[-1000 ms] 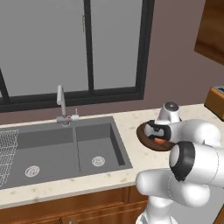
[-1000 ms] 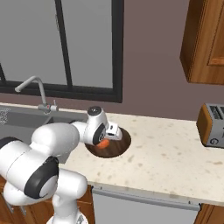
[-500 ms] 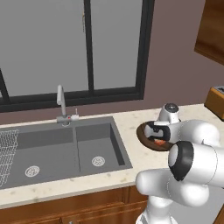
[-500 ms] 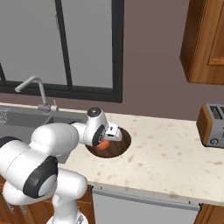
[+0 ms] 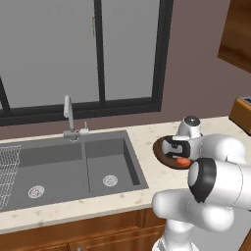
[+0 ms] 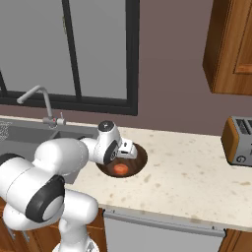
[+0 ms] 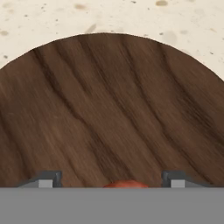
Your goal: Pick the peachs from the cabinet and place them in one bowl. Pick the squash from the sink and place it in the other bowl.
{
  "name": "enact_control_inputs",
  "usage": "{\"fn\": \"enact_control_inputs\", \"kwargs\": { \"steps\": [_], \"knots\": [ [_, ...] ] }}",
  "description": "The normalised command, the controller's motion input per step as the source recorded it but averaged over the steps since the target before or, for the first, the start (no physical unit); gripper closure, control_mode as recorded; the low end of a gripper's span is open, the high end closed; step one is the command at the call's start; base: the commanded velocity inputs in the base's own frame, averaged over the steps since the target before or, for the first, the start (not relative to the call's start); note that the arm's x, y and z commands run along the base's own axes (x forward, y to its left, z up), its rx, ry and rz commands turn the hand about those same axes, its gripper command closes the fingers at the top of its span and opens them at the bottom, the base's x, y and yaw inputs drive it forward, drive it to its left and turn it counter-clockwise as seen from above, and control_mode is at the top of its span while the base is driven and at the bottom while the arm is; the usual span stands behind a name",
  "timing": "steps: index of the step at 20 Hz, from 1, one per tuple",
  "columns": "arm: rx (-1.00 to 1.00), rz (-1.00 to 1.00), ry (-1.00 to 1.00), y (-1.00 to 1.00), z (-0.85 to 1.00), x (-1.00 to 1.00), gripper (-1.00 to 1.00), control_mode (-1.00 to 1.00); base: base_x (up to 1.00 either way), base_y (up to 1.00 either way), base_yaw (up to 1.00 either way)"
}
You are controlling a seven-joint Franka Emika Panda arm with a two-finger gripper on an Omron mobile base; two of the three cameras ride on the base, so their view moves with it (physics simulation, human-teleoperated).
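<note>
At the 9 o'clock side of the left base view lies the dark grey two-basin sink (image 5: 73, 169) with its wire rack (image 5: 9, 171) and the curved silver tap (image 5: 68, 113); both basins look bare. To the right, at about 3 o'clock, the dark brown round wooden bowl (image 5: 164, 152) stands on the pale speckled stone counter (image 5: 147, 139), and the white arm's two-finger gripper (image 7: 111, 179) hangs just above it.

In the right base view the small plain orange-red squash (image 6: 120, 169) lies on the bottom of this bowl, toward its 6 o'clock side, directly under the hand. In the hand view the two dark finger tips (image 7: 48, 179) stand wide apart at 7 and 5 o'clock, and the top of the squash shows between them without touching either one. So the jaws are released and hold nothing; the squash rests on the bowl.

The step in hand, as I judge it, is the release and retreat after placing. To do it well, the hand should rise straight up along its own axis, with the fingers kept apart, so that no tip pushes the round squash or catches the bowl's rim and drags the bowl on the counter. Only when the tips are above the rim should the arm swing away, probably toward the reddish-brown wooden wall cabinet (image 6: 230, 49) at 2 o'clock, near the toaster (image 6: 237, 141).
</note>
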Motion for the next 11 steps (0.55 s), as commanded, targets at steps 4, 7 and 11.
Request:
{"fn": "enact_control_inputs", "kwargs": {
  "steps": [4, 7, 11],
  "knots": [
    [0.00, 0.00, 0.00, 0.00, 0.09, 0.03, -1.00, -1.00, 0.00, 0.00, 0.00],
    [0.02, 0.00, -0.01, -0.06, 0.52, -0.06, -1.00, -1.00, 0.00, 0.00, 0.00],
    [0.09, 0.00, -0.07, -0.18, 0.66, -0.44, -1.00, -1.00, 0.00, 0.00, 0.00]
  ]
}}
